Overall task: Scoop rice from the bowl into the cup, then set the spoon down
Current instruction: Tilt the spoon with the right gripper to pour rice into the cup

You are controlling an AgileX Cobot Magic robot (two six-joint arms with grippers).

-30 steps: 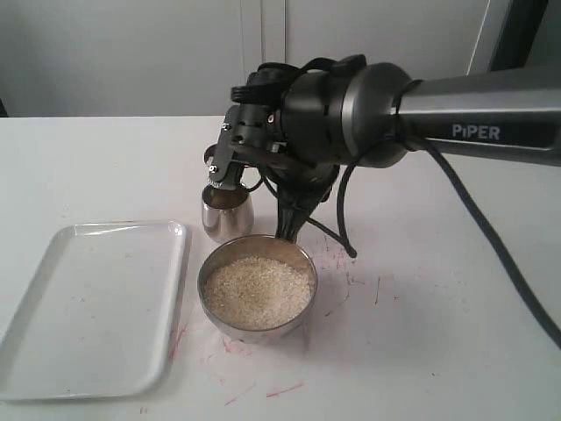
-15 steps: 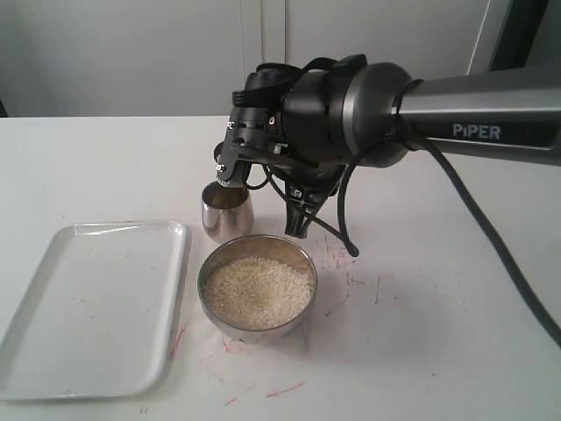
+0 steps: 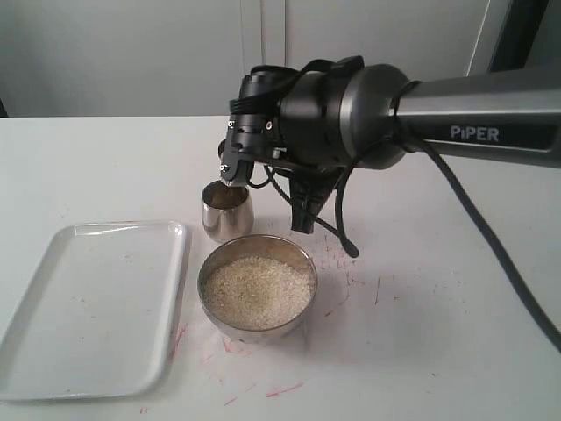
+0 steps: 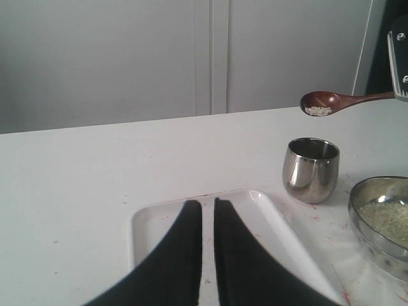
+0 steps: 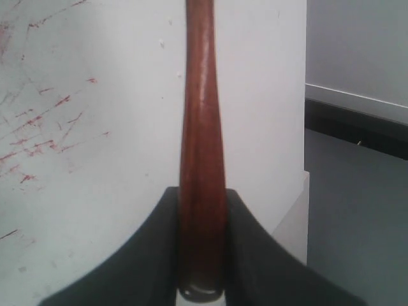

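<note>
Left wrist view: spoon (image 4: 331,101) hovers above the cup (image 4: 311,169), your right gripper (image 5: 201,204) clamped on its handle, so tip slowly

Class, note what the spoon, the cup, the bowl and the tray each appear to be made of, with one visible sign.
The spoon: likely wood, glossy reddish-brown with a lacquer-like shine. The cup: probably stainless steel, mirror-bright reflections. The bowl: same polished steel look, reflective wall. The tray: smooth white, slightly glossy; plastic or melamine, cannot tell.
</note>
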